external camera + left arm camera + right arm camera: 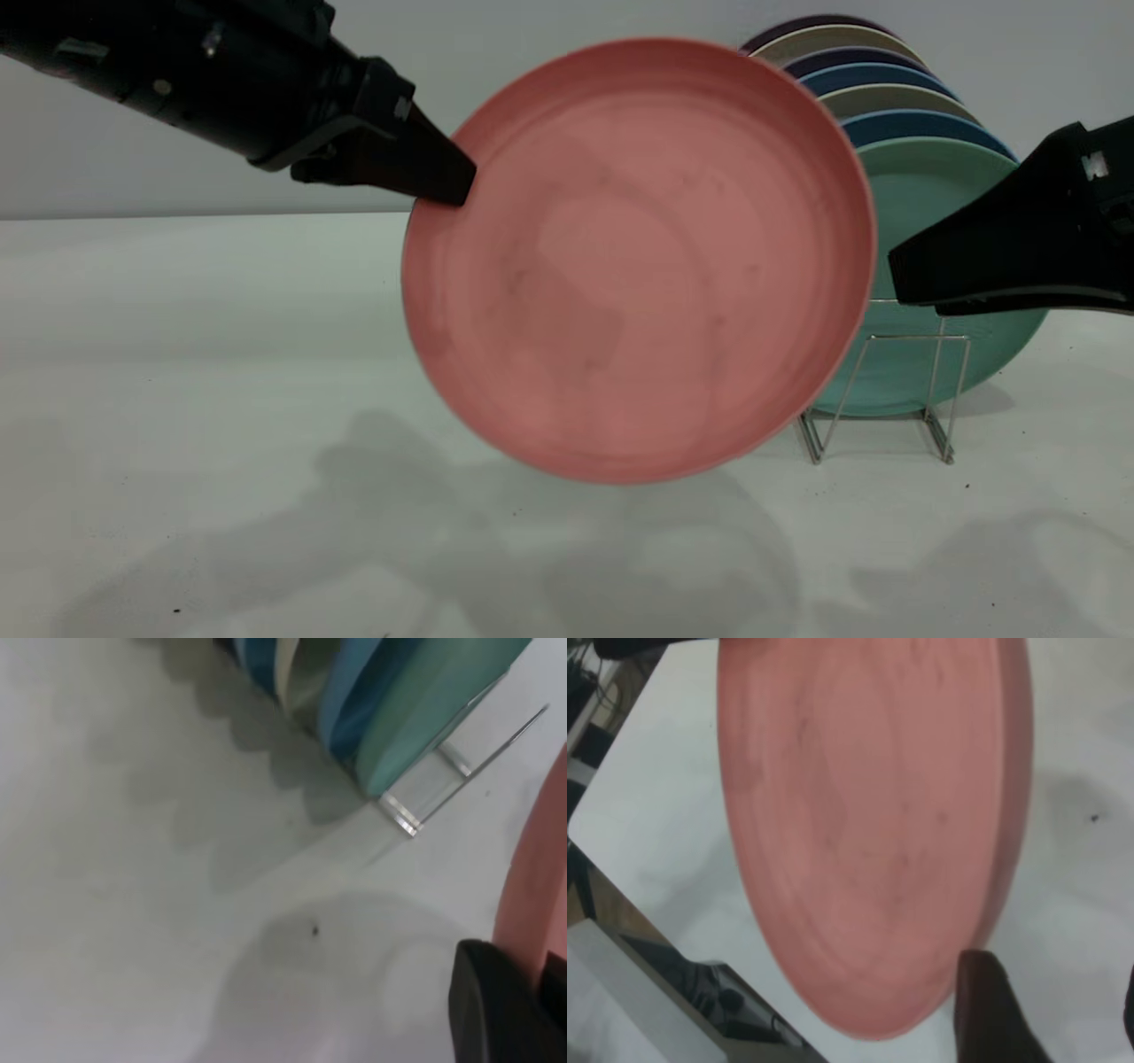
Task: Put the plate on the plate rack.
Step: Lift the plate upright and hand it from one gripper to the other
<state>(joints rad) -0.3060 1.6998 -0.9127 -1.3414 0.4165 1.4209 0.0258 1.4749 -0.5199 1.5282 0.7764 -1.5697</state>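
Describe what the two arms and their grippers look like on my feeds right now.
Both arms are matte black. The left arm is a thick round barrel with small silvery screws and a pale label, stepping into a blocky wrist; the left gripper has long, tapering wedge fingers. The right gripper has a broad, flat black finger, and a small white marking sits on its housing. Some loose cables show past the table edge.

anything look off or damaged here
Only minor wear: the pink plate, held upright off the table by the left gripper at its rim, has faint dark scuffs on its face. The plate rack and its plates stand in order.
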